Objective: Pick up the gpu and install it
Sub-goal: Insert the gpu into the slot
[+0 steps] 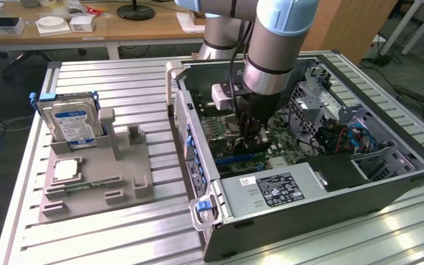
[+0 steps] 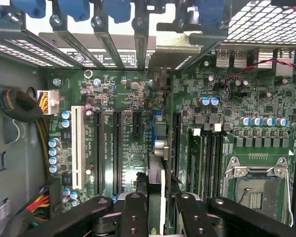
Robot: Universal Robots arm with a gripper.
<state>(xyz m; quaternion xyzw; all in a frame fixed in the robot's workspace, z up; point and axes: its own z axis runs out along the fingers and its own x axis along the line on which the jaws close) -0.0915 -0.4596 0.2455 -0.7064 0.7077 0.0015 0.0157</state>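
The fingers (image 2: 159, 210) are clenched on the gpu (image 2: 157, 163), which stands edge-on between them over the blue slot (image 2: 157, 129) of the motherboard (image 2: 246, 143), inside the open computer case (image 1: 388, 182) on the worktop (image 1: 123, 232). If the card's edge sits slightly off the slot, pressing could jam it or strain the board; the neighbouring black slots (image 2: 117, 148) lie close. The card's lower edge is hard to make out, so whether it touches the slot cannot be told.

We see a ribbed, brushed metal table (image 1: 123, 232), a matt grey plastic-looking fixture (image 1: 94, 182), the case's (image 1: 300, 215) dark painted sheet metal, and a glossy arm (image 1: 271, 38); the gpu (image 2: 158, 163) is perhaps dull black.
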